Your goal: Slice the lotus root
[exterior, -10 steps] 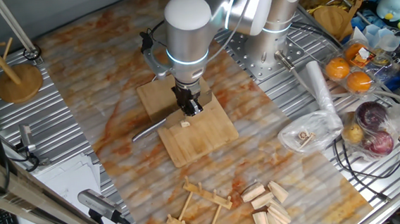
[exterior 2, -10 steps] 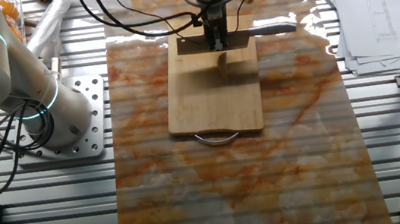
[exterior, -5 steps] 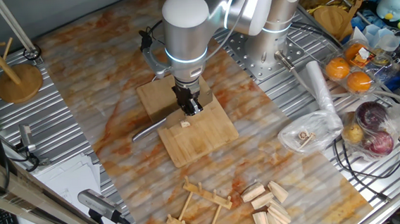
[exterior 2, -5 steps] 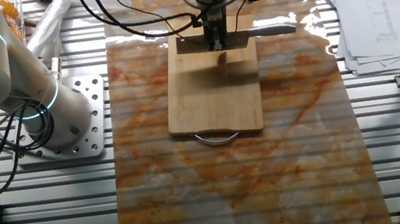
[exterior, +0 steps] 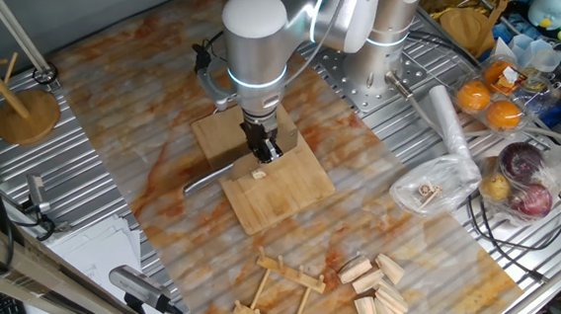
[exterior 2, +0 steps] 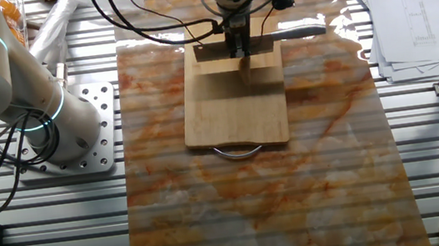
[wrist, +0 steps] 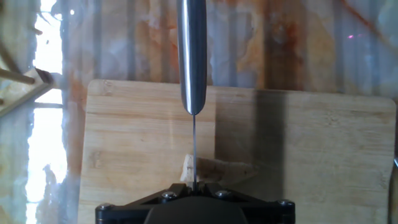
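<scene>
My gripper (exterior: 265,150) is shut on a knife and stands over the far part of the wooden cutting board (exterior: 288,198). The knife's grey metal handle (exterior: 206,180) sticks out sideways past the board's edge. In the hand view the handle (wrist: 191,56) points away from me and the thin blade runs down to the gripper (wrist: 194,185). The lotus root (wrist: 217,169), a small pale beige piece, lies on the board right at the blade. It also shows just below the gripper in one fixed view (exterior: 258,174) and in the other fixed view (exterior 2: 244,70).
Pale wooden wedge blocks (exterior: 376,281) and a small wooden rack (exterior: 280,298) lie near the front. Bags of fruit (exterior: 519,175) and oranges (exterior: 488,103) crowd the right side. A wooden stand (exterior: 26,113) is at the left. The robot base (exterior 2: 60,126) stands beside the mat.
The arm has shifted slightly, but the knife has stayed in nearly the same place. The lotus root has not visibly moved.
</scene>
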`<state>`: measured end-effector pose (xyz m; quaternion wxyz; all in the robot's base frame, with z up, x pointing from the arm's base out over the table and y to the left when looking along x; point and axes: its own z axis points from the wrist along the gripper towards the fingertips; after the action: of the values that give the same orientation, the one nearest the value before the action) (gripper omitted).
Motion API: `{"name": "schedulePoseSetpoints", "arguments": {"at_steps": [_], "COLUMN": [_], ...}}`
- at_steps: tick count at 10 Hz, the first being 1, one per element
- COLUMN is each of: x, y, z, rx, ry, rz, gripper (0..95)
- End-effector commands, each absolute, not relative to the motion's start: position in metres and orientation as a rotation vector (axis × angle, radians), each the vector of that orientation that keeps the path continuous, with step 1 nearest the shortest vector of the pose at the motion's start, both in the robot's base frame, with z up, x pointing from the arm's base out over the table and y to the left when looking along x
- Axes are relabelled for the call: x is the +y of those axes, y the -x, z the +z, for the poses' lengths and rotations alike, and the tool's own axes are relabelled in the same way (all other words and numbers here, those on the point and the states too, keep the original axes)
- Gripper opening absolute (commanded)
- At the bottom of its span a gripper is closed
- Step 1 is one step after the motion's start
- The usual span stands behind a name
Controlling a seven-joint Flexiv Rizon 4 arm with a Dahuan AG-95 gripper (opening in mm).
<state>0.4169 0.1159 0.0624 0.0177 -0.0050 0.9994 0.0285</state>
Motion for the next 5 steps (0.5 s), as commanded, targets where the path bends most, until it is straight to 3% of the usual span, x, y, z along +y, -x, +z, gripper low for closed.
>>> {"name": "schedulePoseSetpoints", "arguments": {"at_steps": [1,5], "x": [0.1150,0.1154], "y": [-0.4185,-0.4201], "z": [0.0576,0.0551], "rx": [3.100,3.107], "ry": [0.013,-0.003], "rz": [0.076,0.108], "gripper": [0.0,0.0]}}
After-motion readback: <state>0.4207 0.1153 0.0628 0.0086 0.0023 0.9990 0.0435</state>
